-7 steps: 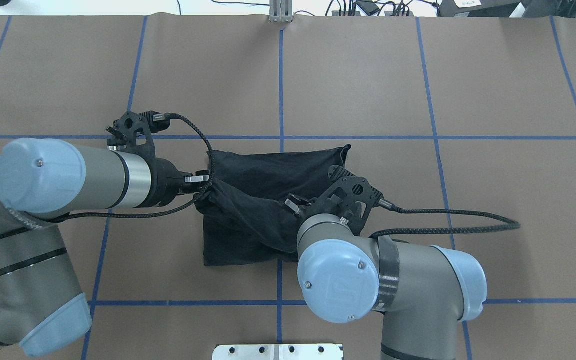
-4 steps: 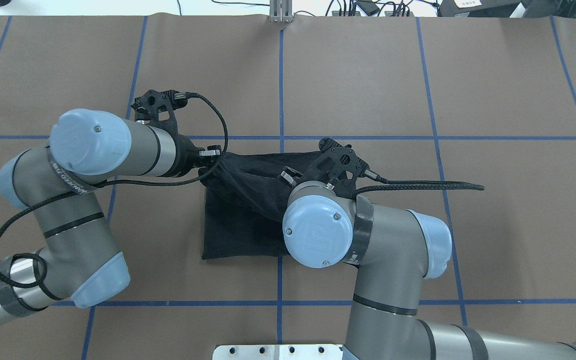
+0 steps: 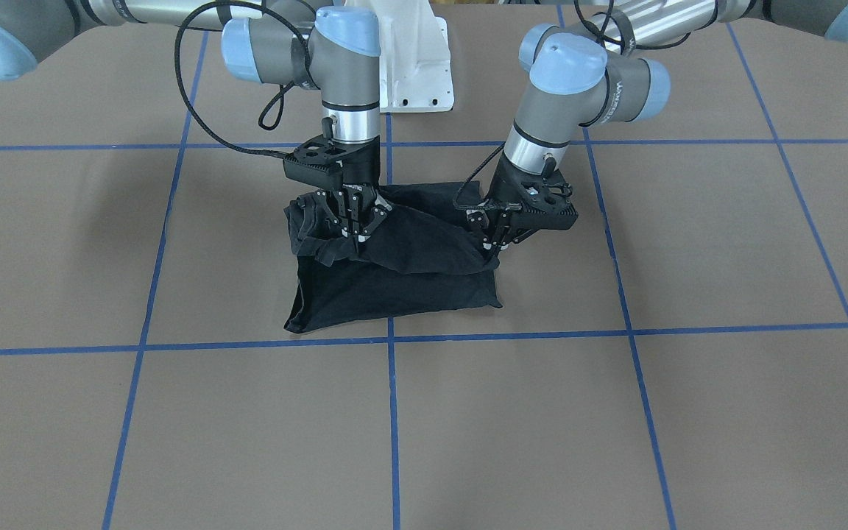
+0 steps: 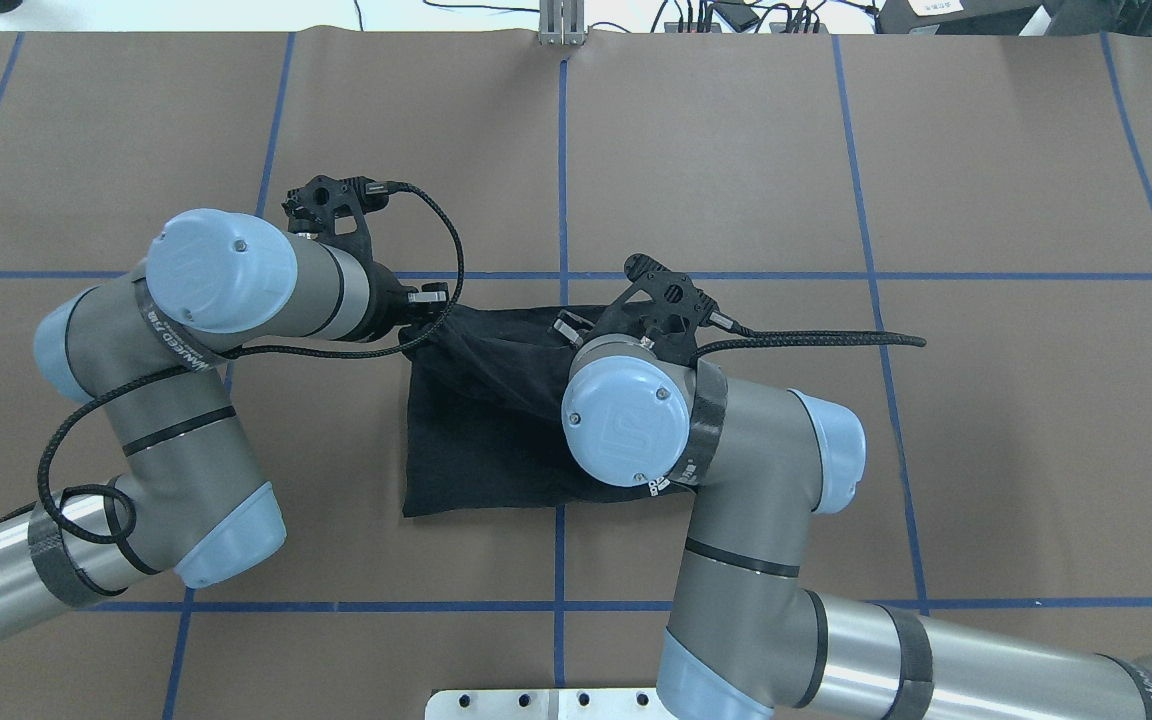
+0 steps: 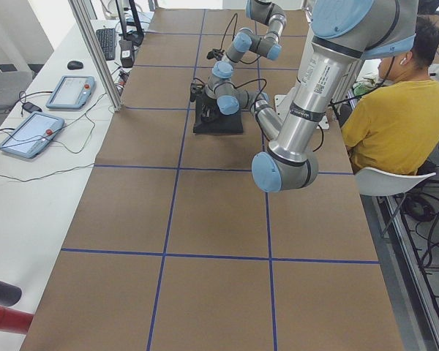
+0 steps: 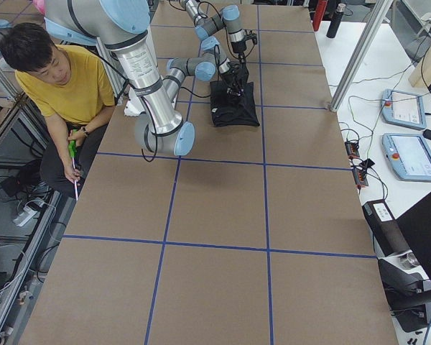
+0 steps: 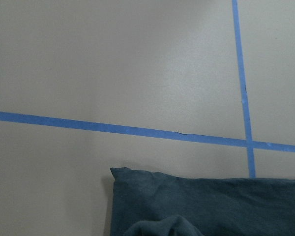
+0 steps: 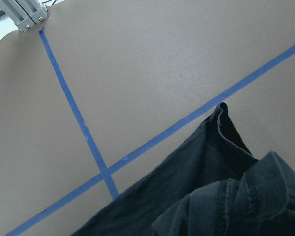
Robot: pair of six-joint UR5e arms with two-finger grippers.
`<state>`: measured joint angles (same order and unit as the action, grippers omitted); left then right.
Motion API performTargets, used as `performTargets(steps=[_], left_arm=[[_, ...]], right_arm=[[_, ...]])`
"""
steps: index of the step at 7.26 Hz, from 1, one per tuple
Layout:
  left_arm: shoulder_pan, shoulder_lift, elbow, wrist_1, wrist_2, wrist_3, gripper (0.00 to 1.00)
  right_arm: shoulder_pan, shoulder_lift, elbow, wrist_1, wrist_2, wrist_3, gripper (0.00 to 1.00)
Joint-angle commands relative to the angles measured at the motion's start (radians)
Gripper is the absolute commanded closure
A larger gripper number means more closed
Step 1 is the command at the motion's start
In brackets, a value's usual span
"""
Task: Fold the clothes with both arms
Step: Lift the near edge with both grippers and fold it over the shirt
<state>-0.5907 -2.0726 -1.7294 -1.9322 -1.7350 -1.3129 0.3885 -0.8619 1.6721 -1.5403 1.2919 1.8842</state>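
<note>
The clothes are one black T-shirt [image 3: 394,291] lying in a folded stack at the table's middle, also seen from above as T-shirt [image 4: 476,450]. No graphic shows. My left gripper [image 3: 496,252] is shut on a pinch of the top layer at the stack's side edge; from above, the left gripper [image 4: 416,338] sits at the shirt's left edge. My right gripper [image 3: 358,243] points down at a tilt, shut on bunched fabric at the other side. From above its own wrist hides it. The raised layer sags between both arms. Cloth and the taped table show in the wrist views.
Brown table cover with a blue tape grid [image 4: 561,180]. The white pedestal base [image 3: 409,59] stands behind the shirt. A person in a yellow shirt [image 6: 65,86] sits beside the table. Tablets [image 5: 29,131] lie on the side bench. A metal post [image 4: 561,20] is at the far edge.
Both grippers moved away from the robot's base with the held layer, drawing it over the shirt toward its far edge. The near part of the shirt now lies flat and uncovered.
</note>
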Motion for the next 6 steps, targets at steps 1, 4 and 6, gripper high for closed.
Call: performTargets(steps=[1,4,6], left_arm=[[0.000,-0.001,0.016,-0.001,0.000,0.001,0.99],[-0.023,-0.015,-0.001,0.001,-0.011,0.050,0.00],[-0.117,-0.011,-0.036,0.010,-0.117,0.258,0.00]], right_arm=[[0.030,0.015,-0.034,0.003,0.023,-0.025,1.00],[0.136,0.097,-0.102,-0.001,0.180,-0.184,0.00],[0.200,0.127,-0.085,-0.012,0.354,-0.257,0.00]])
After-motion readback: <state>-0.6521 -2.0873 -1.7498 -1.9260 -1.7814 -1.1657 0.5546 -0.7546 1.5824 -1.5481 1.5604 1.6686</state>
